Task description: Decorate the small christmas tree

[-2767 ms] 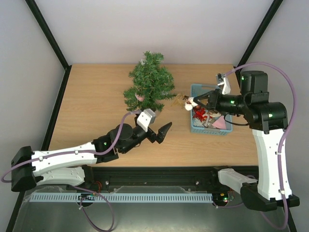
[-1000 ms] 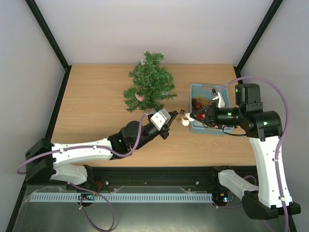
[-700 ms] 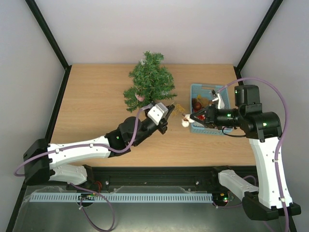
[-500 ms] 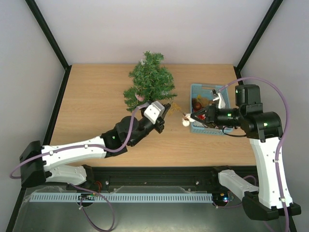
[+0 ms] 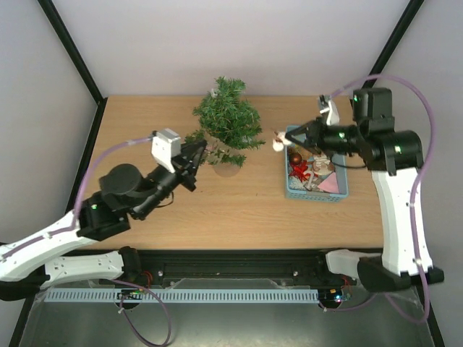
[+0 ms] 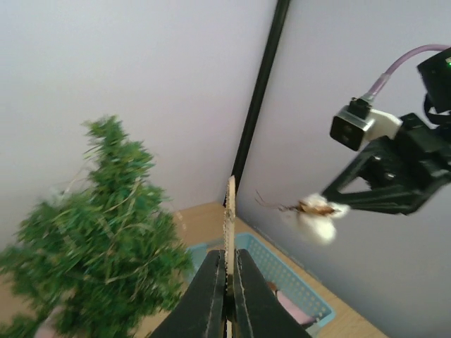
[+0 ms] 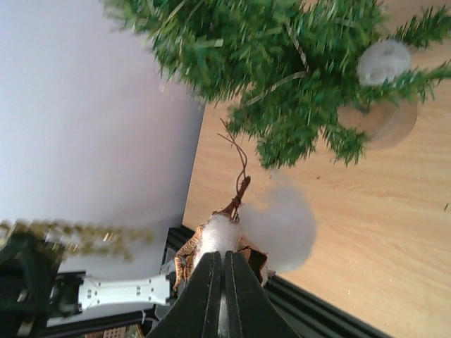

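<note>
The small christmas tree (image 5: 228, 121) stands at the back middle of the table on its round tan base (image 5: 228, 170). My left gripper (image 5: 198, 153) hovers just left of the tree, shut on a thin flat gold glitter ornament (image 6: 230, 211) seen edge-on between its fingers (image 6: 209, 282). My right gripper (image 5: 291, 136) is raised over the basket's left rim, shut on a white cotton-boll ornament (image 7: 224, 236) with a brown stem and hanging loop. The ornament (image 5: 277, 142) hangs in the air right of the tree, apart from its branches.
A light-blue basket (image 5: 315, 196) with several red, pink and brown ornaments stands right of the tree. A pale ball ornament (image 7: 384, 62) sits among the tree's lower branches. Black frame posts rise at both back corners.
The left gripper shut on the gold piece beside the right gripper, then swung left and back to the tree's left side. The right gripper rose towards the back with the cotton ornament.
</note>
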`<state>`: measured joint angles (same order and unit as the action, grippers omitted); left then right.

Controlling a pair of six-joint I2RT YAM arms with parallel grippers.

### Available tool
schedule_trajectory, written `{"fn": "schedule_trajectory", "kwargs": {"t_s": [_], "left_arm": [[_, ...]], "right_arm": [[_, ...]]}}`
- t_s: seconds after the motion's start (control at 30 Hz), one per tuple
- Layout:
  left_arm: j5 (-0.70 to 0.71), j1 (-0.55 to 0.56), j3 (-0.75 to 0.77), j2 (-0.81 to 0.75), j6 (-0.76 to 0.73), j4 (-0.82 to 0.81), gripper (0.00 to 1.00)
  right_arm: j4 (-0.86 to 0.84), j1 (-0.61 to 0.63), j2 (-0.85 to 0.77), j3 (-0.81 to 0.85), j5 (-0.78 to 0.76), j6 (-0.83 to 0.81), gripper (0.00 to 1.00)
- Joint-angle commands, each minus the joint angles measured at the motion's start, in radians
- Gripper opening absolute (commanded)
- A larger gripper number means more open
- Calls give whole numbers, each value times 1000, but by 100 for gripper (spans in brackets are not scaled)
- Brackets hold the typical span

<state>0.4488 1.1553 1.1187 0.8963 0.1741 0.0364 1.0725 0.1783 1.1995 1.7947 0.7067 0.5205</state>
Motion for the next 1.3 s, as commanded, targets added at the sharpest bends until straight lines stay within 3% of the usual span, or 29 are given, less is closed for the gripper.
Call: {"fn": "schedule_trajectory", "kwargs": {"t_s": [0.0,0.23,0.4,0.8,1.27], "left_arm": [[97,-4,72,-53,177,344,3],[203,-5,155,-91,268,555,3],[231,-6,171,-108,279,599,3],[253,-6,171,-115,254,621,3],[228,-6,139,-103,241,581,3]], "right_arm": [[-18,28,158,104,-51,-28,1],[123,119,461,443,-188,-79,1],[172,143,574,563,-253,-90,2],[215,302,612,556,-401,-96,1],[214,316,512,472,-471,-85,1]]}}
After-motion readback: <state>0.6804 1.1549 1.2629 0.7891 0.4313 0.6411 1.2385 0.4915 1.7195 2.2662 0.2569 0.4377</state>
